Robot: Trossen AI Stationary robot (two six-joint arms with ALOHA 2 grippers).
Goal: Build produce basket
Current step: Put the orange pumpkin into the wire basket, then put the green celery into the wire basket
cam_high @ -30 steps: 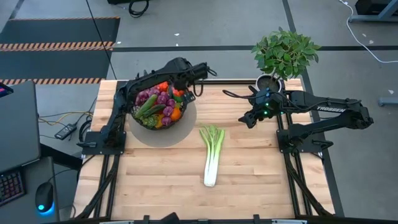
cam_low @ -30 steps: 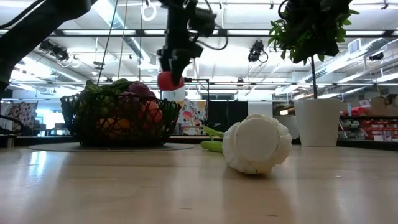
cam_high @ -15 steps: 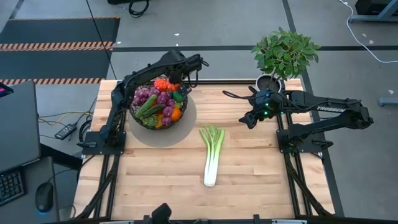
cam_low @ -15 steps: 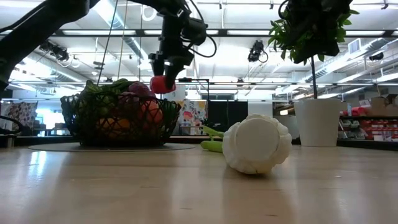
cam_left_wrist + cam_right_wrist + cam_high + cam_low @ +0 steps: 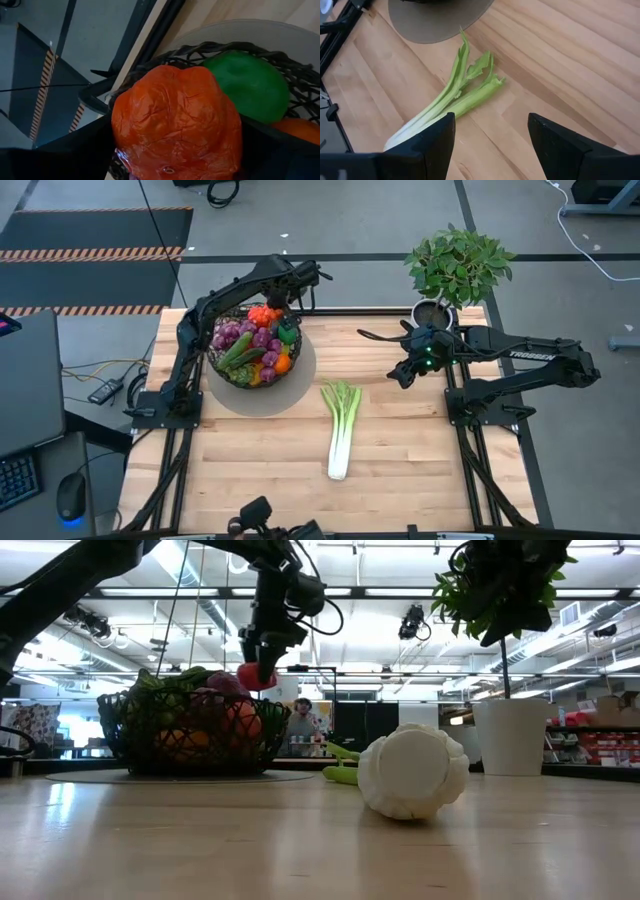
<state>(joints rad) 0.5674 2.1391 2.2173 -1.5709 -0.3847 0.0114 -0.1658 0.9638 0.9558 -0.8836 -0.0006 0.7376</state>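
White-green leek (image 5: 340,430), red pepper (image 5: 175,125), dark mesh basket (image 5: 115,725).

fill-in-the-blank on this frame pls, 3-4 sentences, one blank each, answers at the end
1. The left hand holds a red-orange pepper above the ____.
2. The leek lies on the ____, outside the basket.
3. The right hand is open, holding ____.
4. The white pot holds a leafy ____.

Missing words: basket; table; nothing; plant
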